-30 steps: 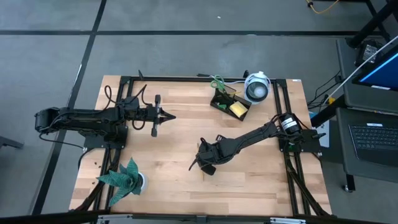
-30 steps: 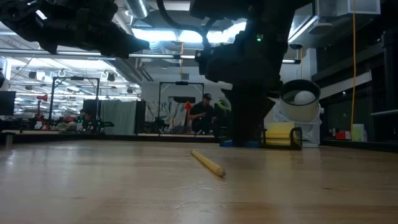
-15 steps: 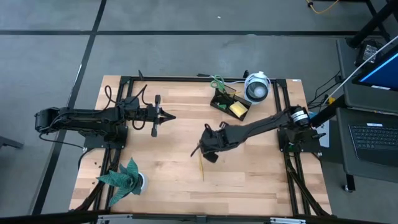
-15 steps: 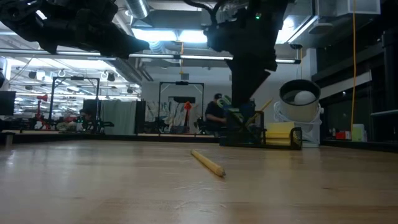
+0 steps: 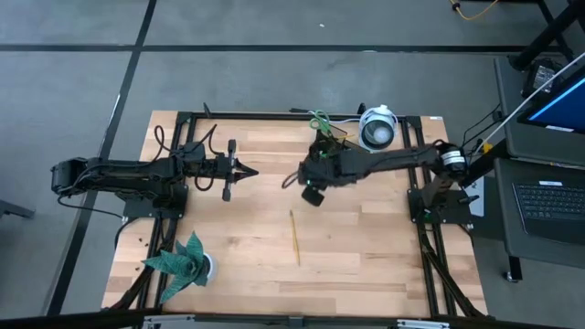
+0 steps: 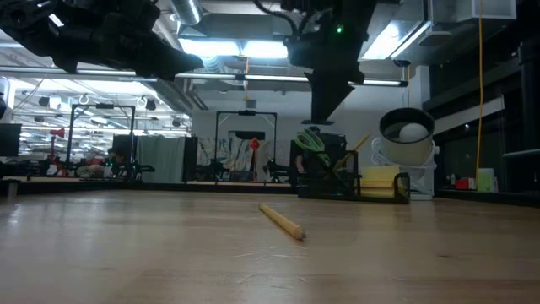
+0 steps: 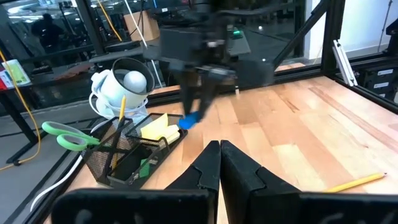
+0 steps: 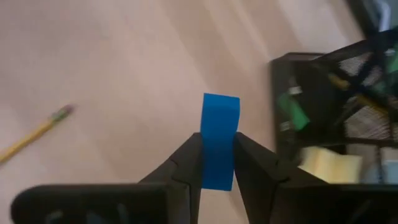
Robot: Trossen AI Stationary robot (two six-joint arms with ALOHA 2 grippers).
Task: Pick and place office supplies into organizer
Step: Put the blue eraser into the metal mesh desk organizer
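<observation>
The right claw (image 8: 217, 163) pinches the small blue block (image 8: 219, 149) above the bench (image 5: 366, 265), just beside the black organizer (image 7: 127, 155); the left claw (image 7: 219, 163) waits pressed together at the bench's left. To finish well, it should carry the block over an open compartment, clear of the scissors (image 7: 74, 134) and sticky-note pad (image 7: 157, 127), before letting go. One pencil (image 5: 294, 237) lies on the bench; no writing is legible.

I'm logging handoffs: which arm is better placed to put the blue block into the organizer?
Right: its gripper holds the blue block beside the organizer; the left gripper waits farther off.
</observation>
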